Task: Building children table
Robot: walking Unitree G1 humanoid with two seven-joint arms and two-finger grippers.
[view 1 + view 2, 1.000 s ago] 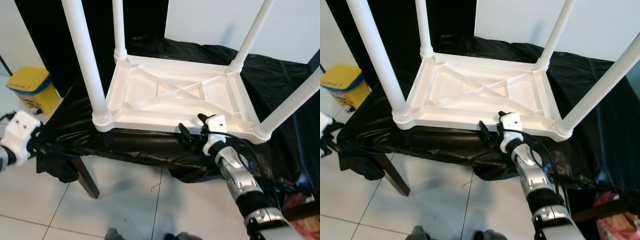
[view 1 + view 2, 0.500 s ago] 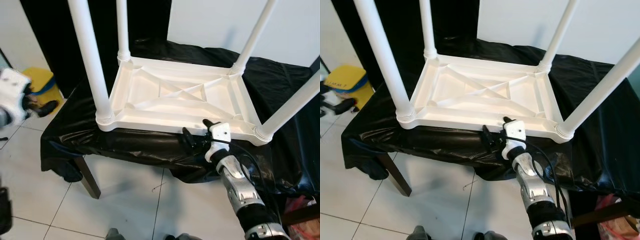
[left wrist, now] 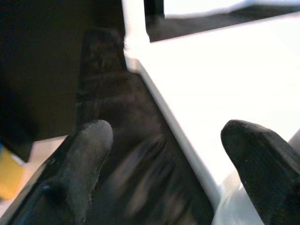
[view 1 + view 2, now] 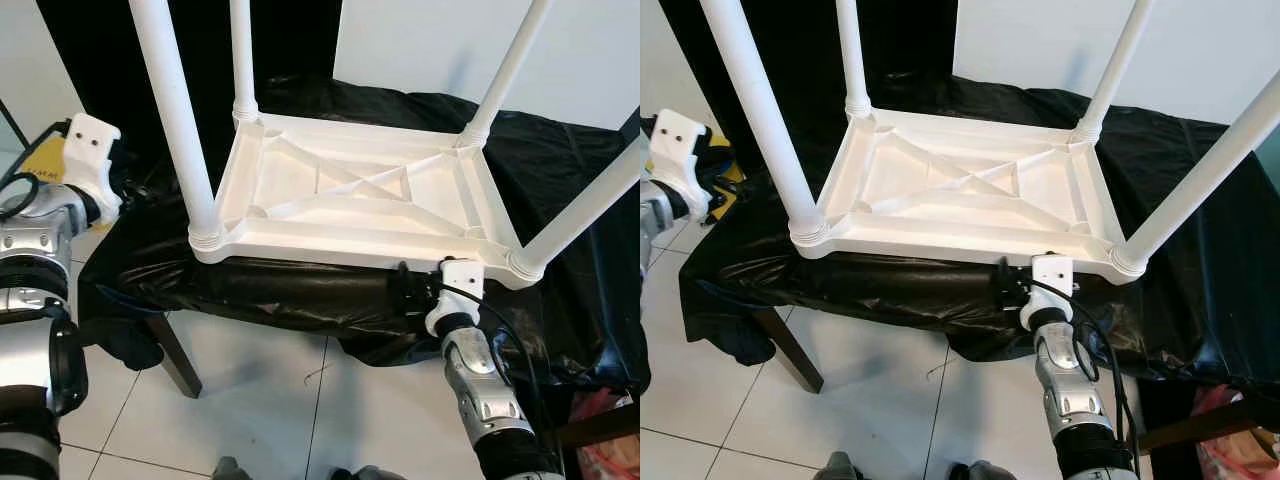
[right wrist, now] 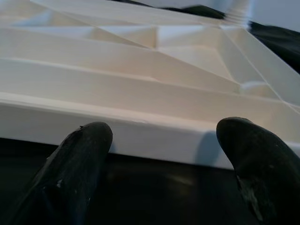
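A white children's table (image 4: 350,195) lies upside down, four legs up, on a black-draped desk (image 4: 560,170). The right hand (image 5: 159,159), fingers spread wide, faces its near rim; the left hand (image 3: 164,168), also wide, nears the corner leg (image 4: 180,120). Both should grip squarely before lifting.

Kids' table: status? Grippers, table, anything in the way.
Right gripper open, at the near rim of the upside-down white table. Left gripper open, beside its left edge. All four legs on. Black plastic sheet bunched under the rim.
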